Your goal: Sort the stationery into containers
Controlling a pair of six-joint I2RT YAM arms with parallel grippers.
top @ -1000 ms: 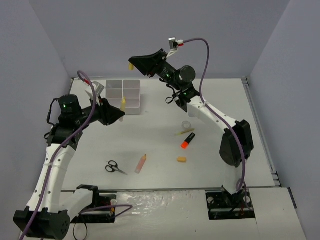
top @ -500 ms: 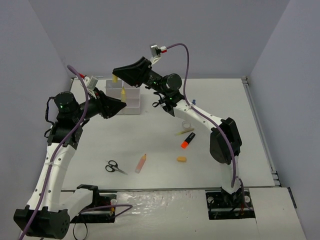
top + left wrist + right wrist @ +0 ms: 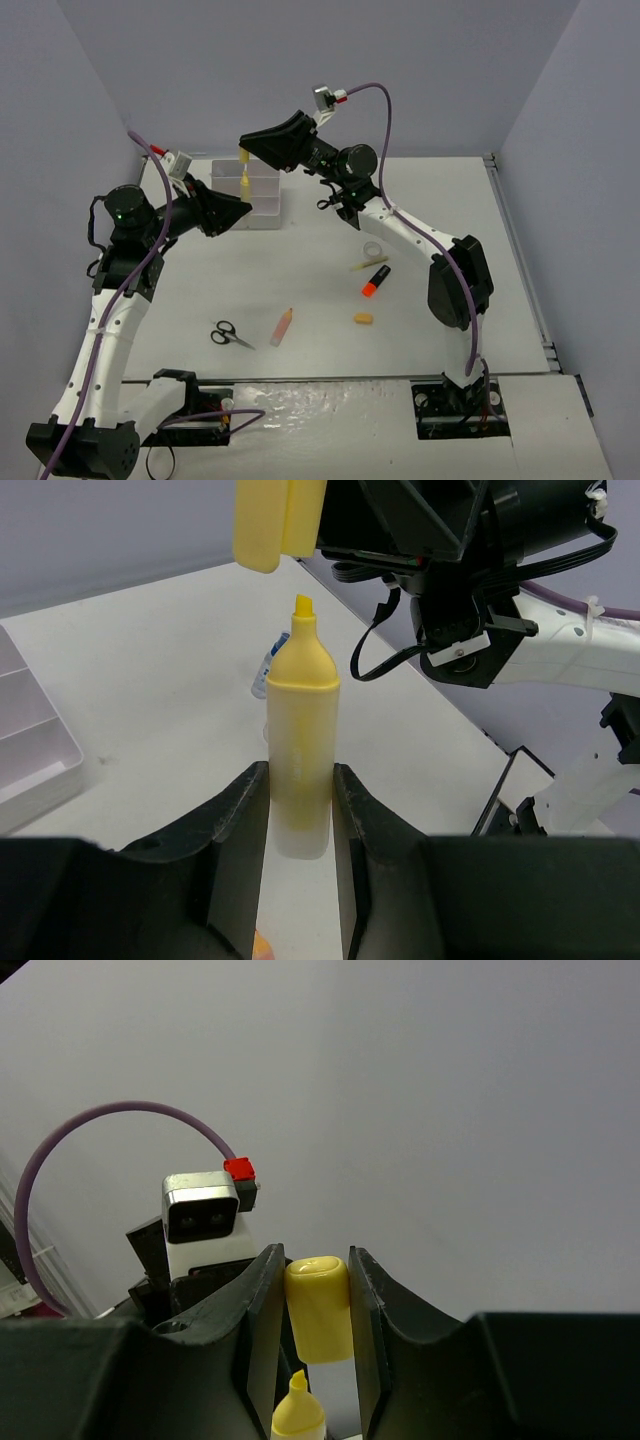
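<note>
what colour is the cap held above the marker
Yellow cap, same as the marker; the right wrist view shows it best.

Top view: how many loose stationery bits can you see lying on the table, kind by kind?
scissors: 1
markers: 2, a pinkish marker and an orange marker
thin pale pen: 1
yellow eraser: 1
clear tape roll: 1
Total: 6

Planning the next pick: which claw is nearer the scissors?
Left. The left claw, shut on the yellow highlighter, is raised beyond the scissors, by the white compartment block. The right claw, gripping the cap, is higher and farther back.
</note>
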